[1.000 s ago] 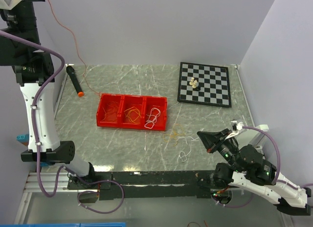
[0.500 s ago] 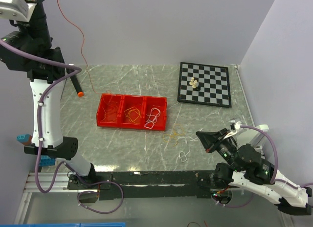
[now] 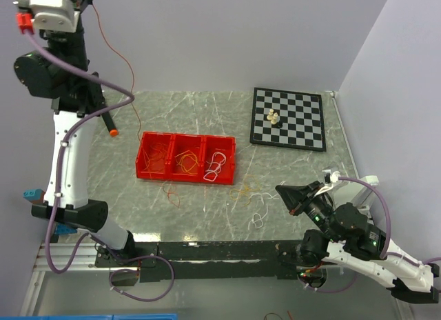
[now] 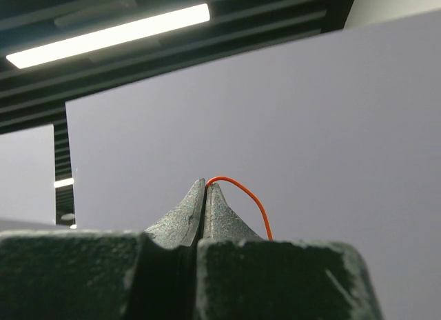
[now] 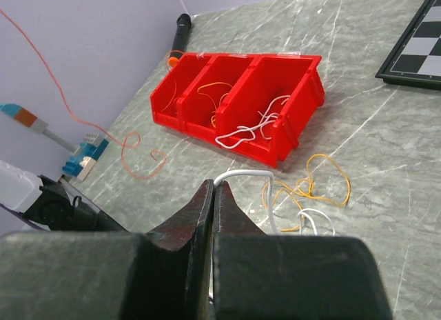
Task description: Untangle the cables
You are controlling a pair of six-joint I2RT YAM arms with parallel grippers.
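Red cable (image 4: 235, 182) is pinched in the left gripper (image 4: 205, 185), jaws fully closed on it, held high at the upper left of the top view. Over the last second that arm swung right. The cable's lower end moved from behind the red bin (image 3: 230, 161) to a loose loop on the table (image 3: 207, 113), just in front of the bin's left compartment. Likely means this strand is now pulled free as a single line and still needs laying out.

Right gripper (image 5: 212, 185) hasn't moved, lower right of the top view, jaws closed on a white cable (image 5: 242, 174). That cable runs into the yellow cable (image 3: 247, 191) clump right of the bin, still tangled. More cables sit in all three bin compartments.

Surface is grey marbled stone with pale veins. Chessboard (image 3: 293, 127) at upper right, a few chess pieces (image 3: 273, 117) on it. Black microphone (image 3: 109, 123) with an orange tip at the left, part hidden by the arm. Walls (image 3: 241, 37) are plain lilac. The left wrist view shows a ceiling light (image 4: 110, 34).
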